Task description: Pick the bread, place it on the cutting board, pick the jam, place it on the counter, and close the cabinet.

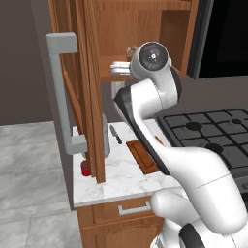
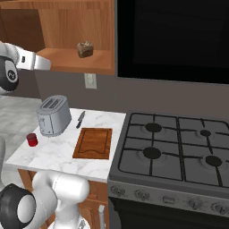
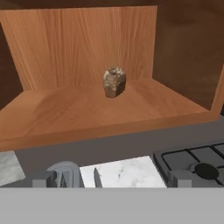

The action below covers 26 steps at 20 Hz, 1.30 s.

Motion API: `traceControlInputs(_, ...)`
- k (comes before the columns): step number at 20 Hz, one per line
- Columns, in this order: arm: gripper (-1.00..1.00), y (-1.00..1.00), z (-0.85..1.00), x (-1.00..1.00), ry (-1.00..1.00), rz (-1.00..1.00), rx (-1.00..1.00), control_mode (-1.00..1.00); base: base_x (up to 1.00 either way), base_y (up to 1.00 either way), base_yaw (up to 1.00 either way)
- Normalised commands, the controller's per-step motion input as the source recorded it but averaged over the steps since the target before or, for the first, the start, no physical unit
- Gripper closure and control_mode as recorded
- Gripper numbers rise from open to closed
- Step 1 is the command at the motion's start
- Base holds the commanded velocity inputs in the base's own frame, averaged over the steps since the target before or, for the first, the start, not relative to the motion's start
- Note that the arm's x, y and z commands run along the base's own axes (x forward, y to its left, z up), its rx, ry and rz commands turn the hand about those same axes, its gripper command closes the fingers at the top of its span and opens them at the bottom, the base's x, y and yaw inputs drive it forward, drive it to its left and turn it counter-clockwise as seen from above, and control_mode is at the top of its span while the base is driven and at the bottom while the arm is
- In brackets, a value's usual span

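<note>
We note the claw (image 3: pixel 111 183) released, well short of the bread (image 3: pixel 114 82) sitting dead ahead on the cabinet (image 3: pixel 87 109) shelf; we advise advancing level, then clenching squarely across its sides.

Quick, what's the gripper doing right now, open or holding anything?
Gripper: open, holding nothing, facing the bread on the cabinet shelf.
</note>
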Motion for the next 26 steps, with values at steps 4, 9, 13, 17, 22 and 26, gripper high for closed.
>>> traceControlInputs(4, -1.00, 0.00, 0.00, 0.42, 0.00, 0.00, 0.00, -1.00, 0.00, 0.00, 0.00)
traceControlInputs(9, -1.00, 0.00, 0.00, 0.44, 0.00, 0.00, 0.00, -1.00, 0.00, 0.00, 0.00)
traceControlInputs(13, -1.00, 0.00, -0.01, 0.44, 0.00, 0.00, 0.00, -1.00, 0.00, 0.00, 0.00)
traceControlInputs(17, -1.00, 0.00, -0.02, 0.42, 0.00, 0.00, 0.00, -1.00, 0.00, 0.00, 0.00)
traceControlInputs(22, -1.00, 0.00, 0.00, 0.43, 0.00, 0.00, 0.00, -1.00, 0.00, 0.00, 0.00)
traceControlInputs(26, -1.00, 0.00, 0.00, 0.40, 0.00, 0.00, 0.00, -1.00, 0.00, 0.00, 0.00)
